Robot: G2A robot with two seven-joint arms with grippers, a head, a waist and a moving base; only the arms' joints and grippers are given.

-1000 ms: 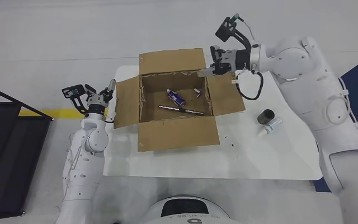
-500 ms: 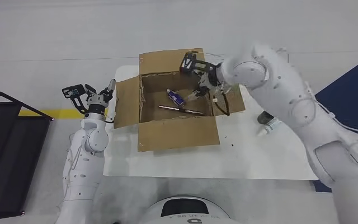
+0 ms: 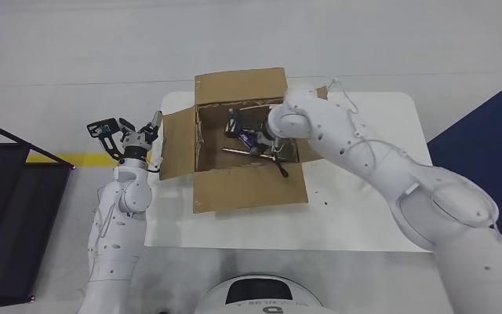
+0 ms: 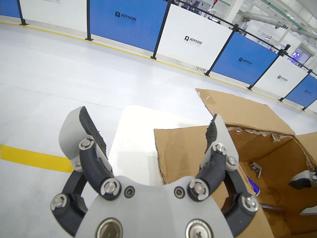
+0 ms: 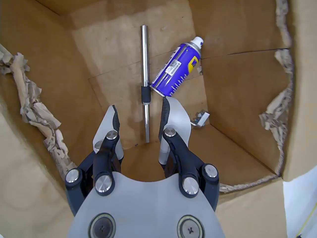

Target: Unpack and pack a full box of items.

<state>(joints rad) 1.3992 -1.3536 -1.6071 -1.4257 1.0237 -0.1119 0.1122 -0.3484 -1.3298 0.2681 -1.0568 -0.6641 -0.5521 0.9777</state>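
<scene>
Overhead, the open brown cardboard box (image 3: pixel 247 188) is seen on the white table (image 3: pixel 369 212), with the right arm (image 3: pixel 345 149) bent down inside its torn rim.

At the left wrist, the left gripper (image 4: pixel 148 115) is held spread and empty, with a flap edge just beyond its fingertips.

At the right wrist, the right gripper (image 5: pixel 139 104) is held parted and empty. The thin chrome rod with a black collar (image 5: pixel 145 75) lies between the fingertips, and the blue spray can (image 5: pixel 177 68) lies just past one tip.

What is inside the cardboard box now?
A blue spray can, a metal rod and a small metal part lie there. The right hand hides some box floor beneath it.
</scene>
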